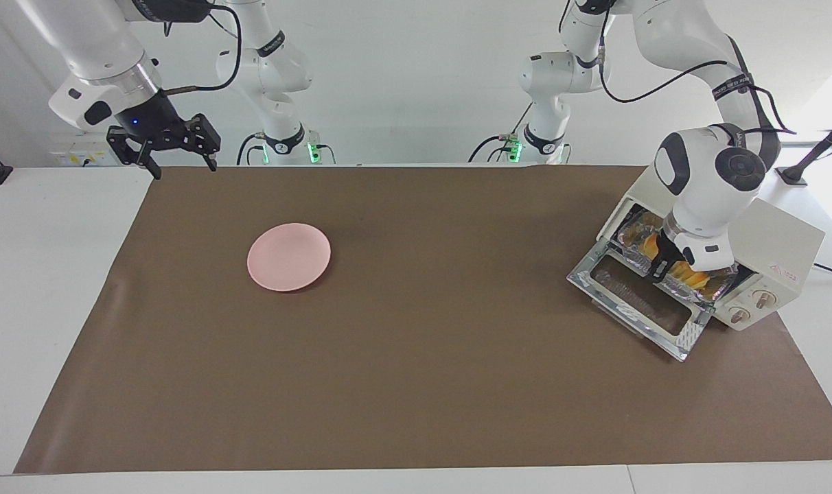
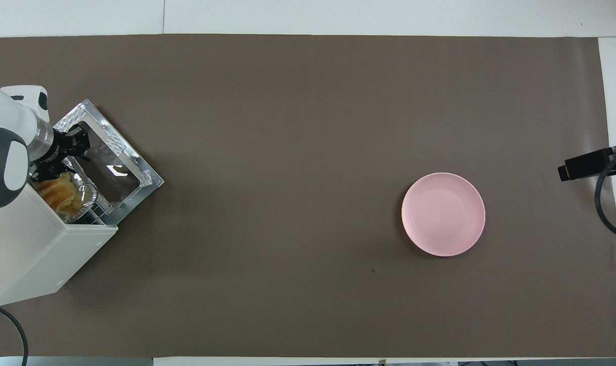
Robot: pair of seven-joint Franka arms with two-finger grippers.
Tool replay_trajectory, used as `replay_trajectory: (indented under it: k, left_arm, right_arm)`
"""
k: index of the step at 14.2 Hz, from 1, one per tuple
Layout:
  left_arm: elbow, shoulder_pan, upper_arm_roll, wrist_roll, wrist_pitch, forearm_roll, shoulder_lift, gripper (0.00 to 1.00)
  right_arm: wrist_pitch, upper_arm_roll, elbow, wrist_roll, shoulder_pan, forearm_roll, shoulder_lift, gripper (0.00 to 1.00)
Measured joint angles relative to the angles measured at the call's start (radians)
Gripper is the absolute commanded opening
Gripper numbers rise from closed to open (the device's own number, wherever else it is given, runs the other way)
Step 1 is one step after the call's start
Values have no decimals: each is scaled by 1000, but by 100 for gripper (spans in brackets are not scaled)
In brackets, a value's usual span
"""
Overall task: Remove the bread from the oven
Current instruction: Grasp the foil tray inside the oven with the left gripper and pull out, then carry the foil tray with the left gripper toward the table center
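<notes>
The cream-white oven [image 1: 781, 240] stands at the left arm's end of the table with its glass door [image 1: 637, 302] dropped open. The orange bread [image 1: 692, 278] lies in a crinkled foil tray [image 1: 632, 241] at the oven mouth. My left gripper [image 1: 662, 269] reaches down to the tray and is at its rim, beside the bread. The overhead view also shows the oven [image 2: 33, 254], the bread [image 2: 59, 197] and the left gripper [image 2: 48, 172]. My right gripper [image 1: 182, 168] hangs open and empty above the table's edge at the right arm's end, and waits.
A round pink plate [image 1: 289, 257] lies empty on the brown mat [image 1: 430, 343], toward the right arm's end; it also shows in the overhead view [image 2: 443, 213]. The open oven door juts out over the mat.
</notes>
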Motion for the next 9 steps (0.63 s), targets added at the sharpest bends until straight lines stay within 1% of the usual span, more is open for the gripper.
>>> replay_trajectory:
  k: [1,4,6,7,9]
  left_arm:
    - [-17,11,1,0,13,0,-1,0]
    - [-25,23,-1,0,30,5,-4,0]
    - [-3,7,-12,6,34,8,-7,0]
    - [17,-24,-16,9,34,8,-6,0]
    - [59,-119,-25,12,34,8,0,0]
  right_arm:
    - [0,0,0,0,0,0,0,100]
    - [0,0,0,0,0,0,0,100]
    - [0,0,0,0,0,0,0,100]
    - [0,0,0,0,0,0,0,100]
    - [0,0,0,0,0,0,0,100]
